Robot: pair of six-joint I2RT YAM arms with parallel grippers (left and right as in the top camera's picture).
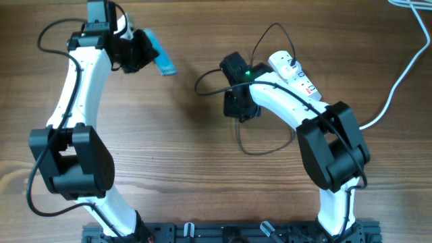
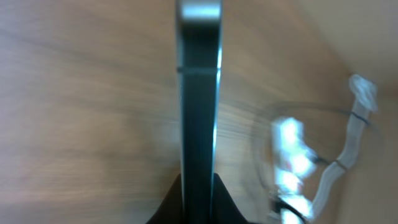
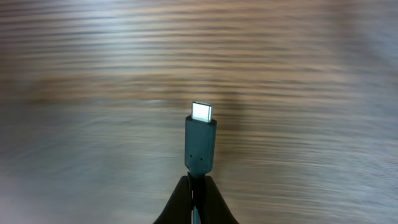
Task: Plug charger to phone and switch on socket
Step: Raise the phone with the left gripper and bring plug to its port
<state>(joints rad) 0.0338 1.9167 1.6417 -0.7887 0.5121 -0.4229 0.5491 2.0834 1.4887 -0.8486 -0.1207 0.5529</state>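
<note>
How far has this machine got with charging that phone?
Both pickups look done: the left gripper holds the cyan-screened smartphone above the wooden table, and the right gripper pinches the thin black cable just behind its connector tip. Phone and tip are apart, so plugging in remains. So does switching the long white power strip; its switch state is unreadable.

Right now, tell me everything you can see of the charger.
The charger is a thin black cable ending in a dark connector with a bright metal tip. The right gripper pinches it just behind the connector, tip pointing away over the wooden table. From overhead its slack loops lie on the table, one strand running toward the white socket.
</note>
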